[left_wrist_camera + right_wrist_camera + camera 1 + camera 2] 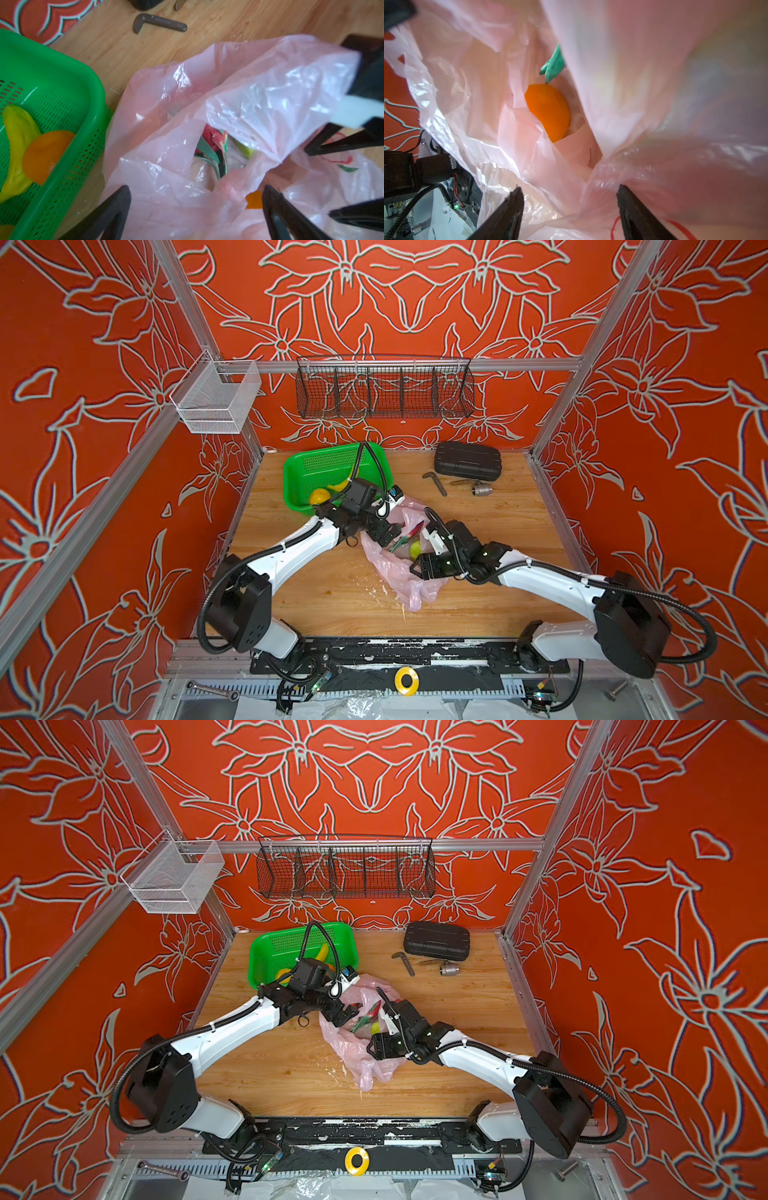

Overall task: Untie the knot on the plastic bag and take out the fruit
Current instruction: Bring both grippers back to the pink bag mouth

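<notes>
Bright even light; plastic bag (pixel 259 93) glints, wrist views partly blurred.

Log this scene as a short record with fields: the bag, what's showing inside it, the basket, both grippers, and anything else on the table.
bag: pink plastic bag lying on the wooden table, mouth open, no knot visible
inside bag: dragon fruit, yellow-green fruit, bagged orange
basket: green basket beside the bag, holding a banana and the basket orange
left gripper: jaws open, over the bag mouth
right gripper: jaws open, bag film between them
also on table: black case, bent bolt
</notes>
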Robot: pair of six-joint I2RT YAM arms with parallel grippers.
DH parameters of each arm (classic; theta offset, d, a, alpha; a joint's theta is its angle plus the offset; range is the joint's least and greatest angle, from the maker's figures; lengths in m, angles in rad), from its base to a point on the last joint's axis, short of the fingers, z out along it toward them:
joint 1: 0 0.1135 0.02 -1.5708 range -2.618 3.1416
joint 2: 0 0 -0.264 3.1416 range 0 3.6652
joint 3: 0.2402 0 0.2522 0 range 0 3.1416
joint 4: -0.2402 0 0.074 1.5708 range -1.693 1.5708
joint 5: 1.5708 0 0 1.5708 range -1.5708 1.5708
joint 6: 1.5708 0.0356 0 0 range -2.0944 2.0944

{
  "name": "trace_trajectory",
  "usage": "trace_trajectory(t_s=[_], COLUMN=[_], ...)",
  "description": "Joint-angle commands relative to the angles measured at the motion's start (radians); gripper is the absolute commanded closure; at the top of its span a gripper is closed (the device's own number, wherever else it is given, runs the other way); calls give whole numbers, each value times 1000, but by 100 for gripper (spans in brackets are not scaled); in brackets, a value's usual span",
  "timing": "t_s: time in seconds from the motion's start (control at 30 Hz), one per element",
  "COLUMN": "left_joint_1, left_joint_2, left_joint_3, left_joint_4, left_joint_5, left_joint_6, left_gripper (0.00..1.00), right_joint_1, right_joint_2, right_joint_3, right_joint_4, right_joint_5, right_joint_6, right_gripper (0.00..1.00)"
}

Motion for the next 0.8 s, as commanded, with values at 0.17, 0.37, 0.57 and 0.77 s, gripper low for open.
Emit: trace_trajectory(t_s=[0.17, 0.37, 0.57, 0.77], left_joint_1=[-35, -37, -37, -36], left_joint_2=[104, 144, 91, -26], left_joint_3=[49, 85, 73, 85], left_joint_4=[50, 37, 52, -49], left_joint_5=[-166, -160, -193, -285], left_joint_6=[68, 7, -130, -318], left_gripper=[1, 37, 37, 19], right_joint_1=[6, 12, 21, 25], right_joint_2=[-124, -233, -234, -121], right_joint_3=[31, 70, 104, 163], right_joint_4=[-79, -23, 139, 180], right_joint_5=[45, 49, 5, -7], right_joint_6=[-39, -38, -36, -44], right_gripper=[27, 26, 25, 25])
